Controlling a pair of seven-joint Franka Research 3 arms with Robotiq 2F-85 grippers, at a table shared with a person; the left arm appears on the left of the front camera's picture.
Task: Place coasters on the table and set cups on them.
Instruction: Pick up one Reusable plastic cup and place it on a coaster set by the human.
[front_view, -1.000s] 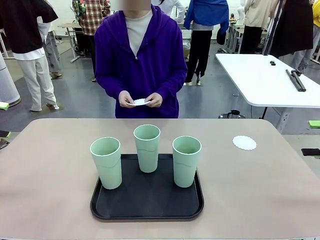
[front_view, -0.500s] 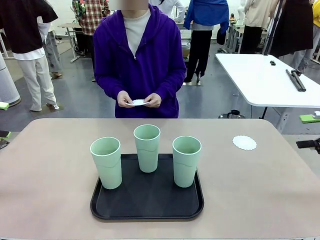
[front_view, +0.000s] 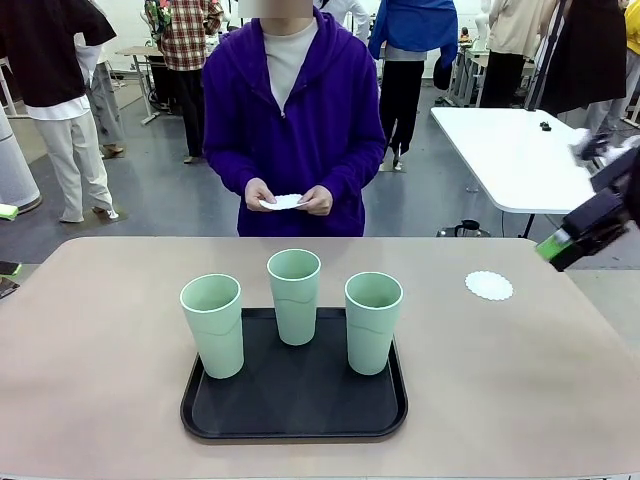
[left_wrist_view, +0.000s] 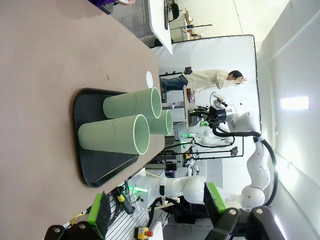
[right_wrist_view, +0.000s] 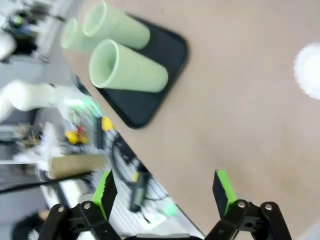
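While the left gripper (left_wrist_view: 156, 192) and the right gripper (right_wrist_view: 164, 176) both stand open with nothing between their fingers, the three cups (front_view: 295, 295) stand upright on a black tray (front_view: 295, 410) in the lower middle of the front view, on the beige table (front_view: 100, 340). One coaster (front_view: 489, 286) lies flat on the bare table to the right of the tray, well apart from it and from every cup. At the top middle of that frame a person (front_view: 300, 110) in a purple hooded top holds a second coaster (front_view: 284, 202) between both hands (front_view: 320, 200); whether it is one disc or several we cannot tell. Any writing on the cups, the tray or the things on the white table (front_view: 520, 150) at upper right is too small for us to read.

The front view gives us the right gripper side-on at the right edge, tilted, one green pad facing lower left, higher in the frame than the coaster. Its own wrist view gives us the two green-padded fingers spread wide along the bottom edge, with cups and tray at upper left and the coaster a blurred white patch at the right edge. From the left wrist view we get that gripper's jaws wide apart at the bottom, the cups turned sideways at centre, and the coaster as a small white dot beyond them.
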